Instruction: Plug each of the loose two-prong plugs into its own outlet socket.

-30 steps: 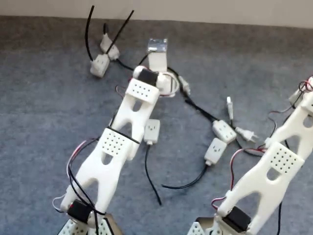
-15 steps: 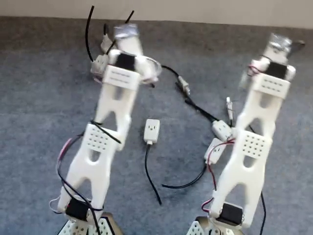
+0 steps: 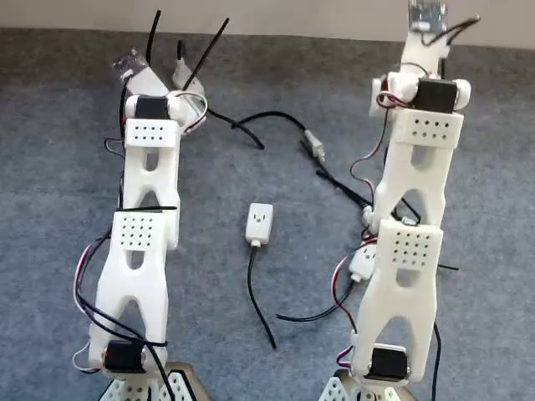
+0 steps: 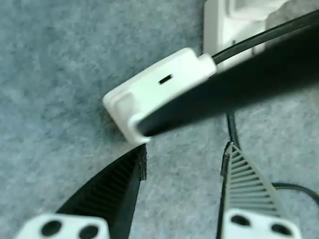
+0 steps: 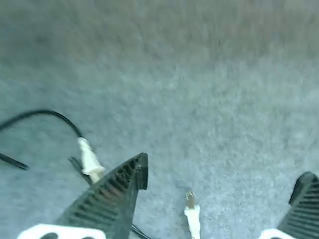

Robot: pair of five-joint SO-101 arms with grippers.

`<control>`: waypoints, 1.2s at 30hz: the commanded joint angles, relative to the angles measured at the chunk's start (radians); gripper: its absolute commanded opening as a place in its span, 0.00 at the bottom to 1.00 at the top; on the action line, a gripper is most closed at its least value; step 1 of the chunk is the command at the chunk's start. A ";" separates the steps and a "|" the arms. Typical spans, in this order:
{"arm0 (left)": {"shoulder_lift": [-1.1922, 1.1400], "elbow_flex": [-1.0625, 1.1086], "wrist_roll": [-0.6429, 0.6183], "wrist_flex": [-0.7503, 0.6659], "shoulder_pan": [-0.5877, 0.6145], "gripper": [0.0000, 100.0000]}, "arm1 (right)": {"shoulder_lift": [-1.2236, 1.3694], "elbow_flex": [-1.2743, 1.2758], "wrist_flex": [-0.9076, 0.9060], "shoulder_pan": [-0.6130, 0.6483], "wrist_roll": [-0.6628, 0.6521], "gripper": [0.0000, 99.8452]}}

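While left gripper and right gripper gape, a cable half-hides one socket.

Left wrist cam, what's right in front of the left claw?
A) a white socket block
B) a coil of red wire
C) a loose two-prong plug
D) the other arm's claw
A: the left wrist view shows a white socket block, one slot visible in its face, lying just beyond the tips of the open left claw.
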State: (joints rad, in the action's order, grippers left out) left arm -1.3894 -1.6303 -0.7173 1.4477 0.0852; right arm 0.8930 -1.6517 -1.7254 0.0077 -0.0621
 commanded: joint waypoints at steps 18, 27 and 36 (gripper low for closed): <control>0.012 -0.033 -0.011 -0.035 0.042 0.25 | -0.533 0.880 0.045 0.300 -0.072 0.43; 0.012 -0.033 -0.009 -0.035 0.047 0.25 | -0.441 1.047 0.262 0.298 -0.253 0.43; 0.012 -0.033 -0.006 -0.035 0.047 0.25 | -0.418 1.250 0.527 0.255 -0.442 0.43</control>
State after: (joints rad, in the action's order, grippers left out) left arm -1.3894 -1.6303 -0.7219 1.4277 0.1174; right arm 0.5033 -0.4166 -1.2513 0.2746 -0.4595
